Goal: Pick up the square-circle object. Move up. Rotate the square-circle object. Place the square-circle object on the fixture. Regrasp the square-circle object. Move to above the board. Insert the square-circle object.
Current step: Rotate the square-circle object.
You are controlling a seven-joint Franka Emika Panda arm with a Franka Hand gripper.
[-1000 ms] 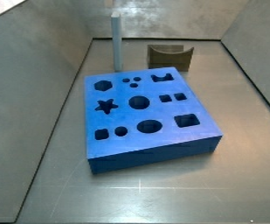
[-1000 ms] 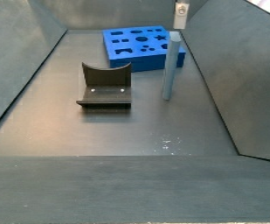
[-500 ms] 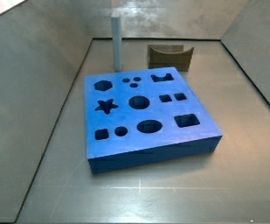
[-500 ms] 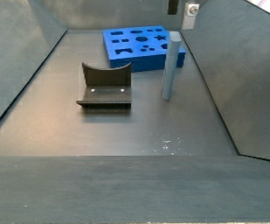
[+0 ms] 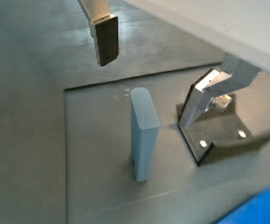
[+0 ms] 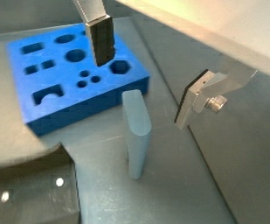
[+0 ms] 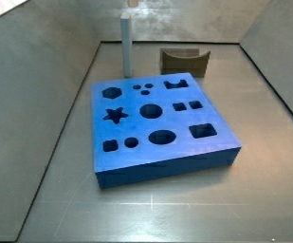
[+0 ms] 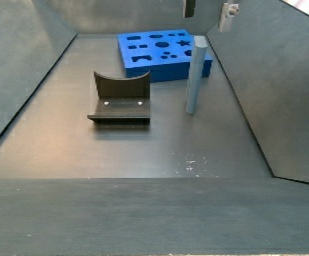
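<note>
The gripper (image 6: 148,74) has stayed at the same height since the earlier frames, fingers spread wide, holding nothing, well above the square-circle object (image 6: 136,133). That peg stands upright on the floor beside the board (image 6: 46,94), apart from the fixture (image 8: 119,98). Judgement: the pick-up has not begun.

Count: 1 square-circle object (image 8: 193,74), standing upright on the floor, untouched. 1 fixture (image 8: 119,99). 1 board (image 7: 159,128) with 13 dark cutouts in a side view: 1 star, 6 circles, 4 squarish, 2 other shapes. 1 end effector (image 6: 151,74) above the peg, 2 fingers (image 6: 100,42), spread apart with nothing between them.
</note>
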